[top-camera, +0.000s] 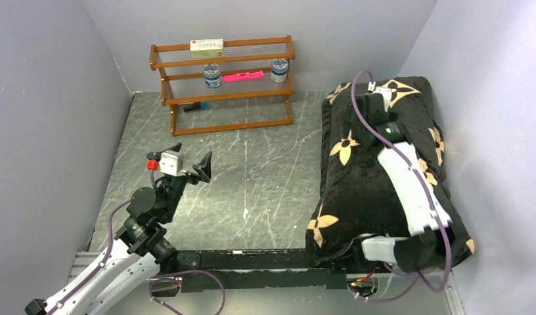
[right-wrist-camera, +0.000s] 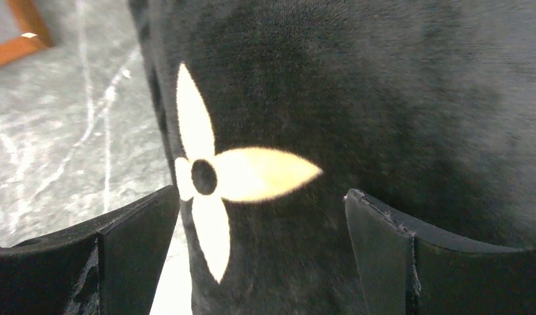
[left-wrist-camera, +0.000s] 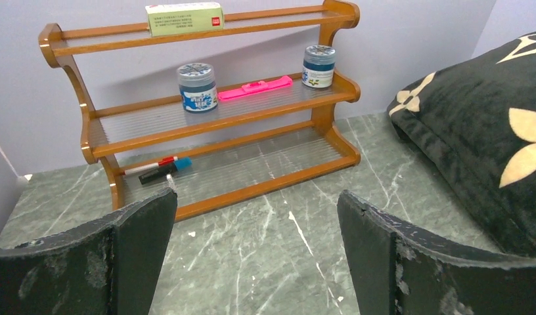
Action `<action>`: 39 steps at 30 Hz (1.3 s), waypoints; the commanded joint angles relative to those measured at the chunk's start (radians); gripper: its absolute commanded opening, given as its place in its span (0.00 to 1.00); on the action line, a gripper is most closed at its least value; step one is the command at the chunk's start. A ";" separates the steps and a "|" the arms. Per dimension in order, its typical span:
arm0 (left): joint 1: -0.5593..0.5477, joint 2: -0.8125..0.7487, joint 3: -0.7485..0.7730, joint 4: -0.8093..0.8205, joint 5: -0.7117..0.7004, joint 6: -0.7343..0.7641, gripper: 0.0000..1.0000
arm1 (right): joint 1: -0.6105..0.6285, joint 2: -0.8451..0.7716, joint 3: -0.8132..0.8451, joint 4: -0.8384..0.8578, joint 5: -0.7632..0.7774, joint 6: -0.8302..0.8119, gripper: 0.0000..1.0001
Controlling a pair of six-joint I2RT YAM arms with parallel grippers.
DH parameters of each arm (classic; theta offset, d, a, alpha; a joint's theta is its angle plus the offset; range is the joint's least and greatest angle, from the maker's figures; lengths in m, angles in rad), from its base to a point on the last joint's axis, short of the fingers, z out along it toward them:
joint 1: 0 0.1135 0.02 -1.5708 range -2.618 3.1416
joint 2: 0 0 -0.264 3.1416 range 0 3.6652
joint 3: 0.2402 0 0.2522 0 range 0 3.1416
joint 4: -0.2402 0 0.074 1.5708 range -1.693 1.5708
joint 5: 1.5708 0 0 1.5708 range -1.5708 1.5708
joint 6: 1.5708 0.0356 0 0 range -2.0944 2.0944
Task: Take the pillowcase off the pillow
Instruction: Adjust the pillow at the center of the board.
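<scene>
Left gripper (left-wrist-camera: pixel 255 200) gapes empty above the green marble table (left-wrist-camera: pixel 278 246) — right gripper (right-wrist-camera: pixel 262 200) likewise over the pillowcase (right-wrist-camera: pixel 397 98); lilac walls (left-wrist-camera: pixel 410 52) beyond.

Table (top-camera: pixel 265 177): dark grey-green stone-look top with white veins, filling the middle of the top view.
Shelf rack (top-camera: pixel 226 97): brown wood, three tiers, standing on the table at upper centre-left of the frame, by the back wall.
Top tier: a pale box (top-camera: pixel 207 47) lying flat.
Middle tier: left jar (top-camera: pixel 213 75) and right jar (top-camera: pixel 279 69), a pink strip (top-camera: pixel 243 76) between them.
Bottom tier: a marker (top-camera: pixel 195 106) near its left end.
Pillowcase (top-camera: pixel 357 184): black with tan flowers, plump, lying on the table along the right side, upper right to lower right.
</scene>
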 commanded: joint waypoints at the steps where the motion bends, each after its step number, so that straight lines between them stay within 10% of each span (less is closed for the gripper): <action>1: -0.008 -0.024 -0.009 0.041 -0.020 0.025 0.97 | -0.004 0.166 0.168 -0.243 0.147 0.166 1.00; 12: -0.009 -0.021 -0.004 0.029 -0.021 0.023 0.97 | 0.018 0.228 0.206 -0.131 -0.011 0.005 1.00; 19: -0.009 -0.016 -0.008 0.033 -0.026 0.029 0.97 | 0.198 0.439 0.325 -0.215 0.230 -0.015 1.00; 39: -0.010 -0.006 -0.019 0.050 -0.015 0.031 0.97 | 0.221 0.990 0.354 -0.336 0.609 0.114 1.00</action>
